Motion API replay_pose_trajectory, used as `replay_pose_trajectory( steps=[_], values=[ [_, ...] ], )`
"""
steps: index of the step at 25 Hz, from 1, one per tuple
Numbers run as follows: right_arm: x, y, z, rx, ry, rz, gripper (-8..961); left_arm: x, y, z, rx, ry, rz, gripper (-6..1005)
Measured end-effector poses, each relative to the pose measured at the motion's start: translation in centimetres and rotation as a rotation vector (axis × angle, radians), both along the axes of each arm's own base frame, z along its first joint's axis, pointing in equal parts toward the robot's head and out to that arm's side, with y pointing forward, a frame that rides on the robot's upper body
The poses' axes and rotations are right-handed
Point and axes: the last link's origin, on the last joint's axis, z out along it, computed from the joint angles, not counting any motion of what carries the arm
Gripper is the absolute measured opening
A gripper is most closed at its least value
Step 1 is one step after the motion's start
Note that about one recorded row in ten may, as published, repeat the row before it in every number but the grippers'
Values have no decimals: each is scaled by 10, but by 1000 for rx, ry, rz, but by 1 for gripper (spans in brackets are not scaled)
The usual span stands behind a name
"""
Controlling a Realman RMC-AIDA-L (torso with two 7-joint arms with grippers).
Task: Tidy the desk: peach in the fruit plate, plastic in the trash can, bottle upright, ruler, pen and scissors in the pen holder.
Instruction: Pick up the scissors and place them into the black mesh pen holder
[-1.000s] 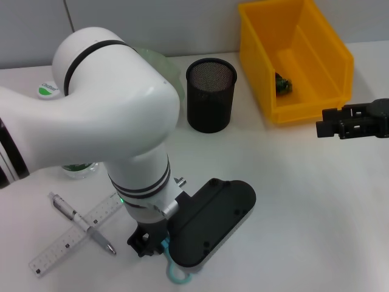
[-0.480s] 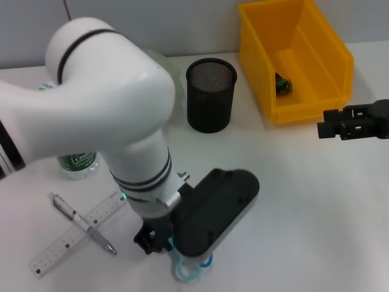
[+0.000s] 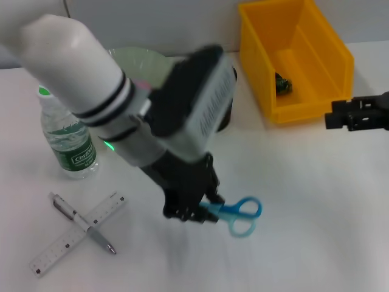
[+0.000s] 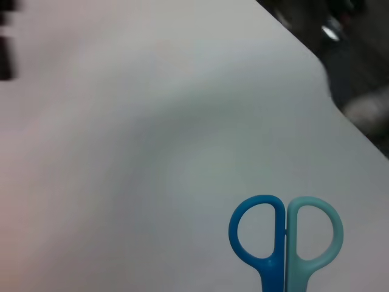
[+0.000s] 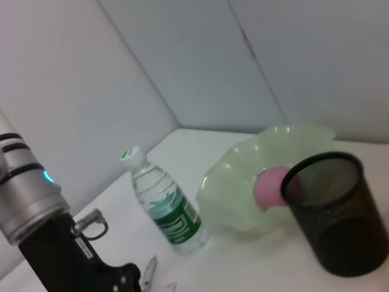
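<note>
The left gripper (image 3: pixel 197 210) had its fingers shut tight on the blue plastic scissors (image 3: pixel 238 214), whose round handles stuck out past the fingertips, above the white worktop (image 3: pixel 304 213). The hold looked thin, so the scissors could twist or slip out on the way to the black mesh pen holder (image 5: pixel 333 210). The right gripper (image 3: pixel 337 115) waited far off; I couldn't tell its fingers.

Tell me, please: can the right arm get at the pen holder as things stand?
Probably not easily. The right gripper hangs beside the yellow bin, and the left gripper, holding the scissors, has its arm covering the pen holder.
</note>
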Motion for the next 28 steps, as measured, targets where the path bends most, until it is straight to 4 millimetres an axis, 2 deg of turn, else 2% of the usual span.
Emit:
replay_pose_trajectory(
  steps=[1,3,8,13,16,24,28],
  values=[
    [0,0,0,0,0,0,778,0,12,10,48,-129,123,242],
    [5,-2,7,39,4,-8,778,0,17,16,89,-218,203,243],
    [12,-7,14,87,9,-15,778,3,23,21,165,-328,319,246],
    [25,-17,18,152,34,-33,778,6,31,21,253,-413,425,248],
    [33,-26,14,187,47,-30,778,10,36,23,297,-495,515,250],
    [38,-32,10,191,59,-38,778,22,39,18,339,-642,643,254],
    [38,-32,9,191,61,-34,778,28,39,9,378,-786,740,256]
  ],
)
